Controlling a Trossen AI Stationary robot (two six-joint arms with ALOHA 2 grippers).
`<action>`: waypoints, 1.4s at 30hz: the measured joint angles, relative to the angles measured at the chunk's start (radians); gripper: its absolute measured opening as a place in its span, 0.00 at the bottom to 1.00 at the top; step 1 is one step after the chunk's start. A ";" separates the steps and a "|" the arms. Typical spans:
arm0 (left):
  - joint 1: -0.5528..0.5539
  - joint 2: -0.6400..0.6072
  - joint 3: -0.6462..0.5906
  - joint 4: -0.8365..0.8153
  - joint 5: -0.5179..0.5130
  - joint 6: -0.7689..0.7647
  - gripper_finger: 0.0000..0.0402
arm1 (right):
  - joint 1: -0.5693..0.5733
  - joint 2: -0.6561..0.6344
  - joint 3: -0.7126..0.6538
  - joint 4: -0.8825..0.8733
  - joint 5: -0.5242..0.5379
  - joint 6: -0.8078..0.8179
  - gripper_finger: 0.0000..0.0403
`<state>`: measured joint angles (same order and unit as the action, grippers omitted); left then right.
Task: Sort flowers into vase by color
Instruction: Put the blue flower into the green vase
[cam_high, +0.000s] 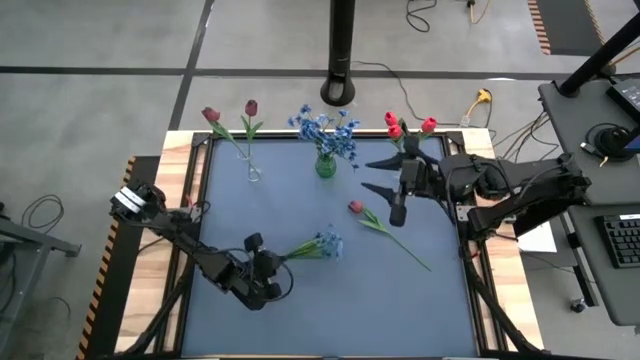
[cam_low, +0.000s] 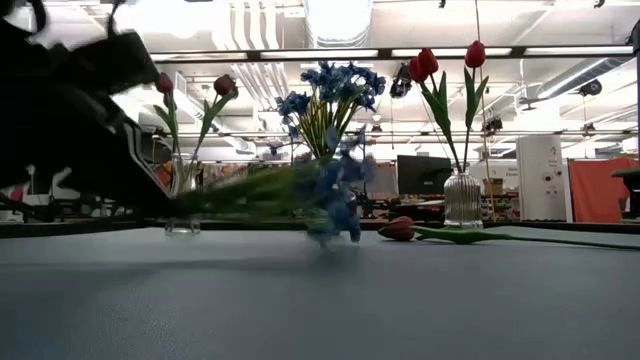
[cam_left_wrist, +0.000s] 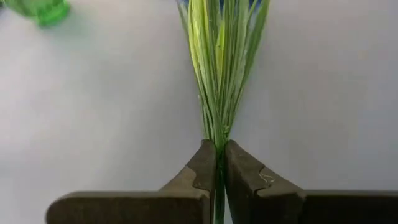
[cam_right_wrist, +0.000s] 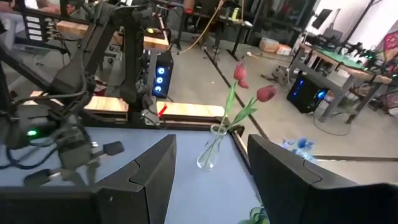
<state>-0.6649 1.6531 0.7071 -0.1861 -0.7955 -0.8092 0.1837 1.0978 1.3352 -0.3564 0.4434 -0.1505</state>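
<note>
Blue-grey mat covers my worktop (cam_high: 420, 310), framed by a black rail and pale wooden boards at the sides. My left gripper (cam_high: 276, 262) sits low near the front-left part of the mat, clamped on the green stem end of a loose sprig of small blue blossoms (cam_high: 322, 245); the left wrist view shows both fingers (cam_left_wrist: 205, 168) pressed together on the grassy stalk bundle. The sprig runs from the gripper toward the mat's centre, blossoms pointing right. My right gripper (cam_high: 383, 175) hangs over the back-right area with its fingers apart, holding nothing, just beside the clear ribbed glass vase of bright red tulips (cam_high: 408, 128) at the back-right edge. One loose red tulip with a long green stem (cam_high: 385, 228) lies flat right of centre, well apart from the sprig. Along the back edge: a small green vase of blue blossom sprigs (cam_high: 326, 140) in the middle, and a clear glass vase with two dark maroon tulips (cam_high: 245, 135) toward the left. Open mat along the front edge and in the front-right corner. No readable writing or labels on anything.
</note>
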 joint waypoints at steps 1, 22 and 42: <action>-0.012 -0.007 0.002 0.003 -0.017 0.009 0.01 | 0.000 0.002 0.005 0.001 0.001 -0.004 0.48; -0.112 -0.244 0.016 0.763 -0.017 1.013 0.00 | 0.120 0.011 -0.239 0.184 -0.103 0.034 0.48; 0.113 -0.257 0.003 1.062 0.030 1.197 0.00 | 0.139 0.280 -0.474 1.033 -0.208 -0.125 0.48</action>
<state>-0.5516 1.3964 0.7097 0.8757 -0.7658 0.3882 0.3229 1.3778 0.8612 0.6763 0.2356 -0.2758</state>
